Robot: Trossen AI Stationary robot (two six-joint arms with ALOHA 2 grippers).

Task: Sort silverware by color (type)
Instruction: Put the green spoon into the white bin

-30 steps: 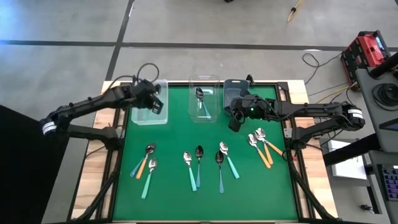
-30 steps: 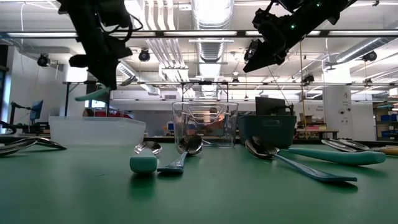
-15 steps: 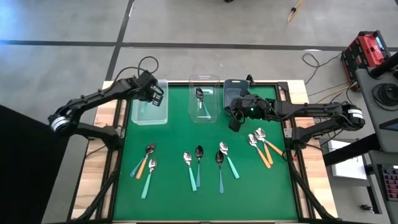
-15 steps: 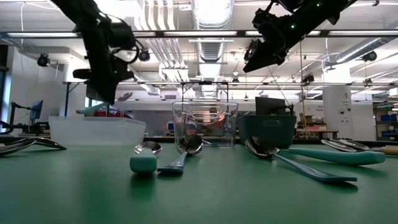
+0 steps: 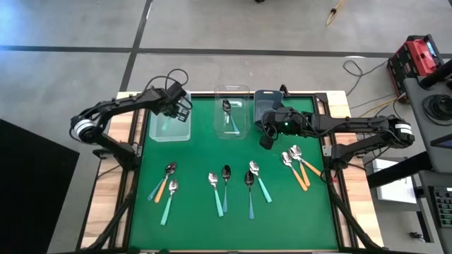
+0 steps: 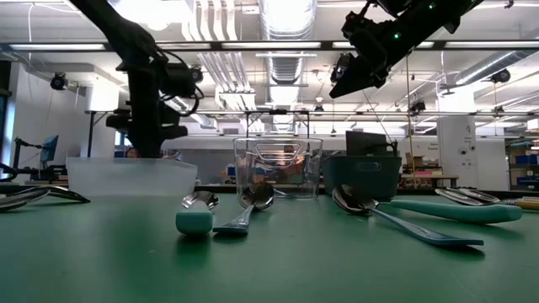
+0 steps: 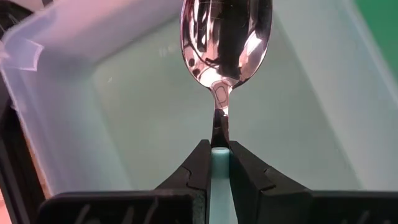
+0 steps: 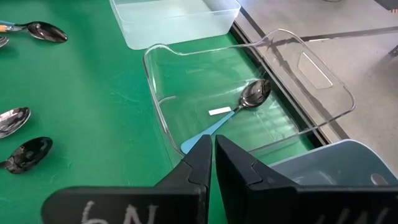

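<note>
Left tool [image 7: 216, 163]: clamped on the mint-handled spoon [image 7: 225, 43], bowl poised over the frosted bin [image 5: 169, 124] at the worktop's [image 5: 198, 212] far left corner; right tool [image 8: 212, 155]: pinched closed, empty, hovering beside the clear bin [image 5: 232, 113]; risk: a thin-handle grip may let the spoon swivel on release and catch the bin wall, landing outside.

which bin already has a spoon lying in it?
The middle clear bin: a blue-handled spoon lies inside. The left bin only has the left gripper holding a spoon over it.
</note>
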